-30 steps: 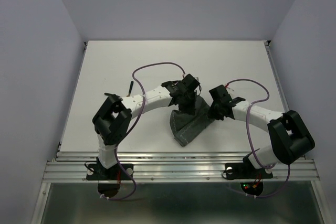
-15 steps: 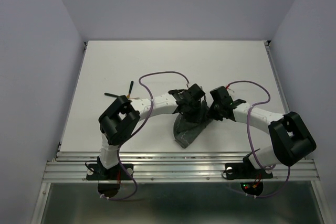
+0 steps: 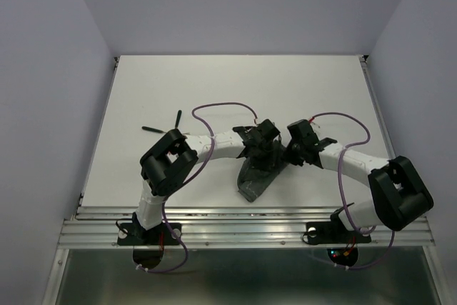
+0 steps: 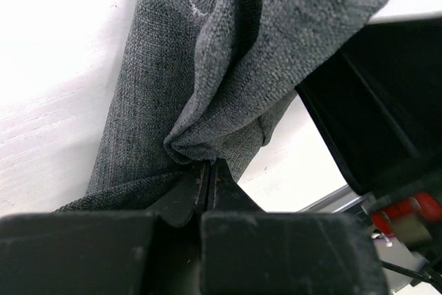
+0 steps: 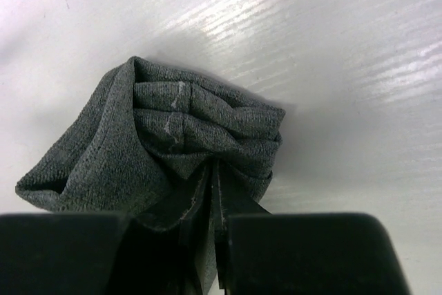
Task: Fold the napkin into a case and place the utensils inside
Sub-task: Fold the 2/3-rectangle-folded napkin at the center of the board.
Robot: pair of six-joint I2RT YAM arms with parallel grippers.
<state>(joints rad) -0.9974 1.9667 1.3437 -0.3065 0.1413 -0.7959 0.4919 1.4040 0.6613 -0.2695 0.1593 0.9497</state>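
Here both arms meet over the middle of the table [image 3: 214, 83], and each one pinches the napkin [image 3: 251, 180]. The left gripper [image 3: 263, 152] has its jaws pressed almost together on a bunched fold of the grey cloth. From that fold the rest of the cloth runs away in a long, loosely rolled tube with a thin pale stitch line near its far end. The right gripper [image 3: 289, 153] is likewise nearly closed, clamped on a stack of small pleats at the other end, where short pale stitches cross the layers. Between and in front of the two grippers the napkin lies on the table as a narrow dark wedge pointing toward the arm bases.

The utensils [image 3: 152, 130] lie well apart from it to the left, two thin pieces that look dark from above.

The table is white and smooth, with faint streaks that catch the light. Plain pale lilac walls [image 3: 235, 5] close it in on three sides. A ribbed aluminium rail [image 3: 243, 228] runs along the near edge, and purple cables [image 3: 221, 105] loop over both arms.
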